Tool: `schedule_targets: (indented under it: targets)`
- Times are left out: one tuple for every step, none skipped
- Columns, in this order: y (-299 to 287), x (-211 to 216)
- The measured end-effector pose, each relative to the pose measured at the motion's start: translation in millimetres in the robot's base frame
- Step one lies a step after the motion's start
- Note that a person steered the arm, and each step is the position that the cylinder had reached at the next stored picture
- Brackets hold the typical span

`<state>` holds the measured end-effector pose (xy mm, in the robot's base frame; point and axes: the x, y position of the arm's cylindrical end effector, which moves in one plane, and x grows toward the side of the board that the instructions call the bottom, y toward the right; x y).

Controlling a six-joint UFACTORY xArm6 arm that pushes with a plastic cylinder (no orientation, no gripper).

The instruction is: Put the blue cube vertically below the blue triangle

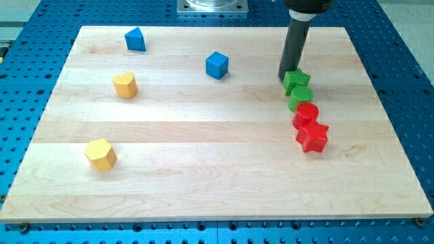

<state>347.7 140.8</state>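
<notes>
Camera view puts my tip (283,76), a bare rod tool holding nothing, touching the green star (296,79); the blue cube (217,65) lies well off toward the view's left, itself right of and lower than the blue triangle (135,39) on the bench (203,176).

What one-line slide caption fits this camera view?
My tip touches the green star block at right; the blue cube sits right of the blue triangle.

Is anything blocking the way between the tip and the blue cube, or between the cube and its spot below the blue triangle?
Nothing visible. My tip sits beside the green blocks, bare board to the blue cube. Below the blue triangle, the yellow block stands slightly left.
</notes>
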Motion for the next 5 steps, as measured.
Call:
schedule_targets:
  targets:
    - [-28,-15]
    - [-47,-16]
    - [-50,-16]
    - [-60,-16]
    - [-122,-18]
